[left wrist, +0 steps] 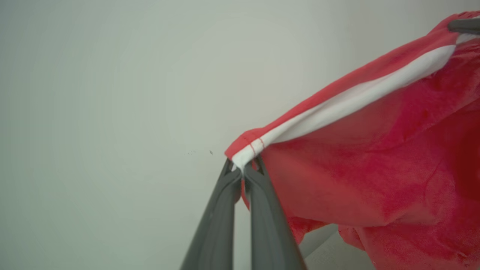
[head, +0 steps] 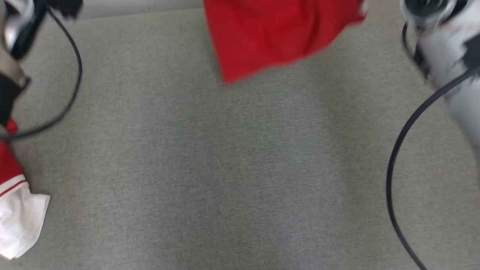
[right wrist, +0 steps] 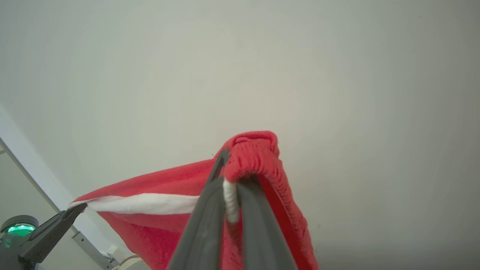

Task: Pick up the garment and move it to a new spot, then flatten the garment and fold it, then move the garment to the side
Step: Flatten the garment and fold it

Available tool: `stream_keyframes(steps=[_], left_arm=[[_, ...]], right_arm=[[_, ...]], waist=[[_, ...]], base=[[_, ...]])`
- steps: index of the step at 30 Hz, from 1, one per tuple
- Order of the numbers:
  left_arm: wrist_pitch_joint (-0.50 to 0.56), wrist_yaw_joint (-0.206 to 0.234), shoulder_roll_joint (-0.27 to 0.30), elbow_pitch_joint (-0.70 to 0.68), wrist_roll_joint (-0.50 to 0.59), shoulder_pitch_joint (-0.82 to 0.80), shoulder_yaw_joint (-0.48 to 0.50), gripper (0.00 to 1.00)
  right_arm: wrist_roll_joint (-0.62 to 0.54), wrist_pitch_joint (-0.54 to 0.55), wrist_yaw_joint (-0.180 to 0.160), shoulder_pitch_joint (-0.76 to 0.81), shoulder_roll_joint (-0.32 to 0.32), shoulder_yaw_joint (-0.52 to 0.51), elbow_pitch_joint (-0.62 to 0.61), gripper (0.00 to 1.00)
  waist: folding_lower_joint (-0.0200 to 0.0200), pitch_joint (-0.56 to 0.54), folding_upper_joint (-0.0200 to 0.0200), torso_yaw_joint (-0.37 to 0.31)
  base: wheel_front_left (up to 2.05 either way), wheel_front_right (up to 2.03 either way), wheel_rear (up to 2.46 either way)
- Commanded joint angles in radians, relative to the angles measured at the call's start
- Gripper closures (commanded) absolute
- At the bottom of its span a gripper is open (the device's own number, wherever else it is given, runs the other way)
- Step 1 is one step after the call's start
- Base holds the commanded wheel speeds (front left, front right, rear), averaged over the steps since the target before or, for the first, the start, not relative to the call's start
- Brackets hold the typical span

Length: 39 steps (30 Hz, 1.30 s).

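The garment is red cloth with a white band, and it hangs down from the top of the head view. Another red and white cloth shows at the left edge, under my left arm. In the left wrist view my left gripper is shut on the garment's white-banded edge, which stretches tight to the other gripper's fingertip. My right gripper is shut on a bunched red hem of the garment, and my left gripper's fingers hold the band's far end.
A grey fabric-covered table spreads below the hanging cloth. My pale right forearm and its black cable sit at the right, another cable loop at the left. A pale wall stands behind both wrist views.
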Motion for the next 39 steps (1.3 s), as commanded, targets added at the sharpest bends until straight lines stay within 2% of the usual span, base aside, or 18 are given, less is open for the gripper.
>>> stream_keyframes(steps=[1, 6, 10, 15, 18, 23, 33, 39], left_arm=[[-0.012, 0.001, -0.005, 0.022, -0.012, -0.038, -0.012, 1.00], [-0.045, 0.001, -0.043, 0.118, -0.041, -0.176, -0.041, 1.00], [-0.086, 0.003, -0.073, 0.173, -0.053, -0.243, -0.038, 1.00], [-0.120, 0.003, -0.086, 0.218, -0.047, -0.262, -0.033, 1.00], [-0.131, 0.003, -0.087, 0.212, -0.053, -0.227, -0.028, 1.00], [-0.138, 0.002, -0.064, 0.137, -0.072, -0.105, -0.012, 1.00], [-0.136, 0.008, -0.019, -0.077, -0.126, 0.262, 0.039, 1.00], [-0.137, 0.046, 0.022, -0.228, -0.176, 0.530, 0.063, 1.00]], right_arm=[[0.001, -0.013, 0.000, -0.041, 0.008, 0.004, 0.023, 1.00], [0.005, -0.048, 0.000, -0.174, 0.007, 0.013, 0.137, 1.00], [-0.018, -0.063, 0.000, -0.235, -0.010, 0.051, 0.180, 1.00], [0.001, -0.080, 0.000, -0.244, -0.030, 0.111, 0.129, 1.00], [0.040, -0.096, 0.000, -0.195, -0.052, 0.152, 0.074, 1.00], [0.130, -0.097, 0.000, -0.071, -0.098, 0.238, -0.054, 1.00], [0.293, -0.161, 0.000, 0.217, -0.195, 0.359, -0.299, 1.00], [0.360, -0.194, 0.000, 0.398, -0.265, 0.421, -0.459, 1.00]], waist=[[-0.0005, 0.018, -0.0002, 0.017], [-0.0005, 0.028, -0.0002, 0.058], [-0.0005, 0.053, -0.0002, 0.088], [-0.0005, 0.114, -0.0002, 0.092], [-0.0005, 0.142, -0.0002, 0.084], [-0.0005, 0.136, -0.0002, 0.062], [-0.0005, 0.019, -0.0002, 0.035], [-0.0005, -0.075, -0.0002, 0.026]], base=[[0.00, 0.00, 0.00], [0.00, 0.00, 0.00], [0.00, 0.00, 0.00], [0.00, 0.00, 0.00], [0.00, 0.00, 0.00], [0.00, 0.00, 0.00], [0.00, 0.00, 0.00], [0.00, 0.00, 0.00]])
